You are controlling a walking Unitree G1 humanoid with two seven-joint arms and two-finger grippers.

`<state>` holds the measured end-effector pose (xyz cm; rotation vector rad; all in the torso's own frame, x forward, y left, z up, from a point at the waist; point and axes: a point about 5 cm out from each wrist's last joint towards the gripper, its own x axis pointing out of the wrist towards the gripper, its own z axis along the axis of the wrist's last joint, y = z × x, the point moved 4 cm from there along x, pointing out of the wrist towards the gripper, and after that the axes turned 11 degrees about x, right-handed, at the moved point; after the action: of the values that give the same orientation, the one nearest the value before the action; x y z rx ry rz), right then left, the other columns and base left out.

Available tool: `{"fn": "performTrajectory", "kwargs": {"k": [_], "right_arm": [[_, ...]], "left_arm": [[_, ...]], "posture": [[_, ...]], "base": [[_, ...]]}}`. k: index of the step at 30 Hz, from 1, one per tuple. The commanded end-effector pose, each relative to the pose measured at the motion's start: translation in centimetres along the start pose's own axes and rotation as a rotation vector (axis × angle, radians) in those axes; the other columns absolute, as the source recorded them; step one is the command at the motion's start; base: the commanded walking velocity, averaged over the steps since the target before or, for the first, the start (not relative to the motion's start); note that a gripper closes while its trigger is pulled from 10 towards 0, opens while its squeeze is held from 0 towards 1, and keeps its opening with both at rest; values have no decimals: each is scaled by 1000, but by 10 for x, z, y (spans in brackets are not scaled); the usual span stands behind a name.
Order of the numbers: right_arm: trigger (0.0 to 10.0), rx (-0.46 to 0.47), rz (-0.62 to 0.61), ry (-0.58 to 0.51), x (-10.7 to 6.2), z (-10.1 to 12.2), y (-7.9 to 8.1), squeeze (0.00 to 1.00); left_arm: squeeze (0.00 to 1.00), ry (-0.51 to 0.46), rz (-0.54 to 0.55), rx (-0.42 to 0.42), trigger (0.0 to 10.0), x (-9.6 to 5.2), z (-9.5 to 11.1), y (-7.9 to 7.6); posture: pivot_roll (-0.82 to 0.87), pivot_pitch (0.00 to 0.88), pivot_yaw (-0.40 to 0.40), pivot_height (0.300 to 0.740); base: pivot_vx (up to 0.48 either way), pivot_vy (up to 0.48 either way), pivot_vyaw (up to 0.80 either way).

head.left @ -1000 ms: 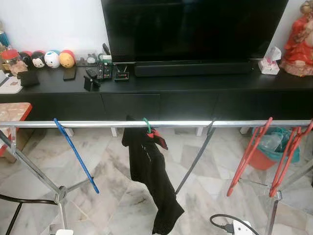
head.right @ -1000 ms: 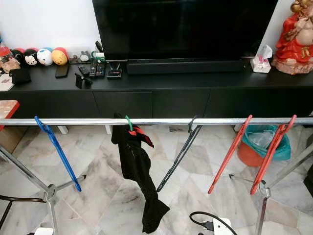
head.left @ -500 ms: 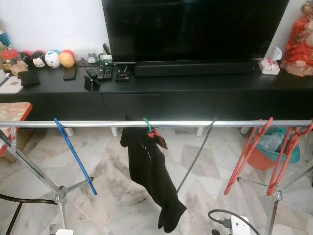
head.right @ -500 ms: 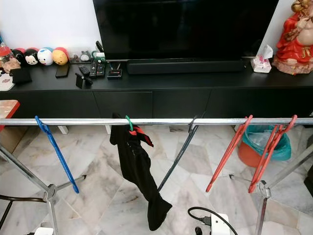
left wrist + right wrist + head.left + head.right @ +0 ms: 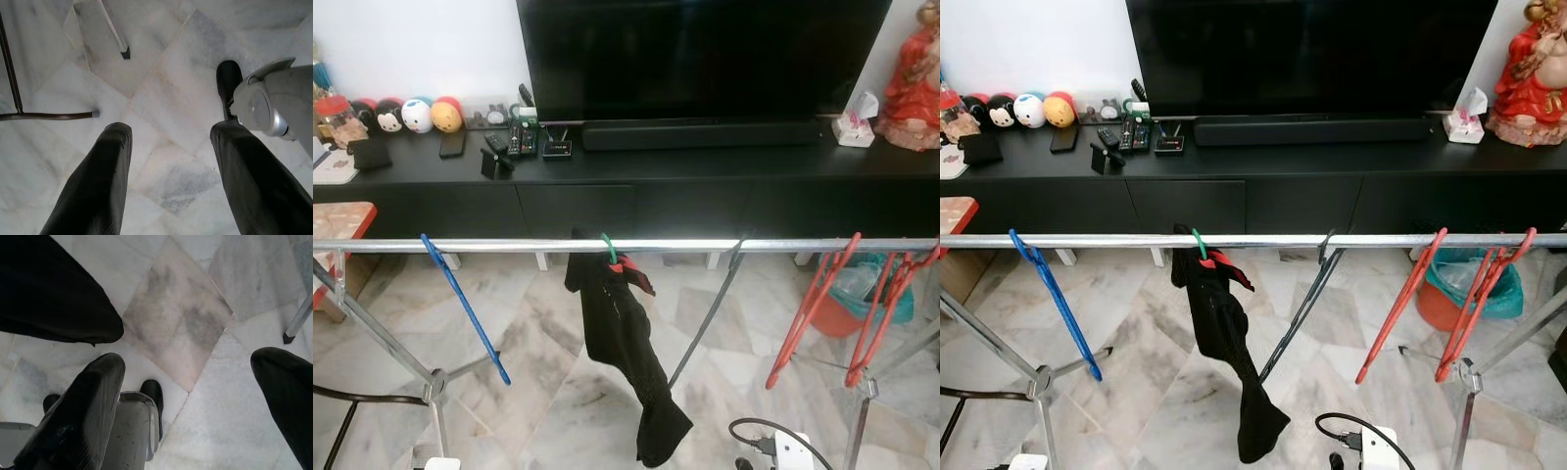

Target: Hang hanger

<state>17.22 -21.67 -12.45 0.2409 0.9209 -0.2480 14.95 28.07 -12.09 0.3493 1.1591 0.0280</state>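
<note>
A silver rail [image 5: 509, 246] crosses the view at mid height. From it hang a blue hanger [image 5: 462, 311], a green-hooked hanger [image 5: 608, 250] carrying a black garment [image 5: 625, 357], a dark grey hanger [image 5: 709, 315] and two red hangers [image 5: 808, 311] [image 5: 886, 308]. My left gripper [image 5: 171, 132] points down at the marble floor, open and holding nothing. My right gripper [image 5: 188, 357] is open too and holds nothing, with the garment's lower end [image 5: 54, 293] beside one finger.
Behind the rail stands a long black cabinet [image 5: 636, 201] with a TV [image 5: 705, 59], toys [image 5: 416, 116] and remotes. An orange bucket [image 5: 847, 308] sits at the right. A white power strip [image 5: 793, 452] and the rack's legs [image 5: 386, 343] are on the floor.
The black garment has swung, its lower end drifting right. The red hangers rock slightly on the rail. The view has shifted a little.
</note>
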Motion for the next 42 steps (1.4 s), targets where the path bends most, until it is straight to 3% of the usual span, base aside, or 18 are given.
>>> {"fn": "performTrajectory", "kwargs": {"k": [1, 22, 42], "right_arm": [[10000, 10, -1, 5, -1, -3, 0, 0], [10000, 16, 0, 18, -1, -6, 2, 0], [10000, 29, -45, 85, -6, -21, -20, 0]], "left_arm": [[0, 13, -3, -6, 10000, -1, -6, -1], [0, 12, -2, -9, 10000, -1, -5, -1], [0, 10, -2, -14, 10000, 0, -5, -1]], "posture": [[-38, 0, 21, 719], [-34, 0, 23, 719], [-31, 0, 22, 719]], "base": [[-244, 0, 0], [-245, 0, 0], [-244, 0, 0]]}}
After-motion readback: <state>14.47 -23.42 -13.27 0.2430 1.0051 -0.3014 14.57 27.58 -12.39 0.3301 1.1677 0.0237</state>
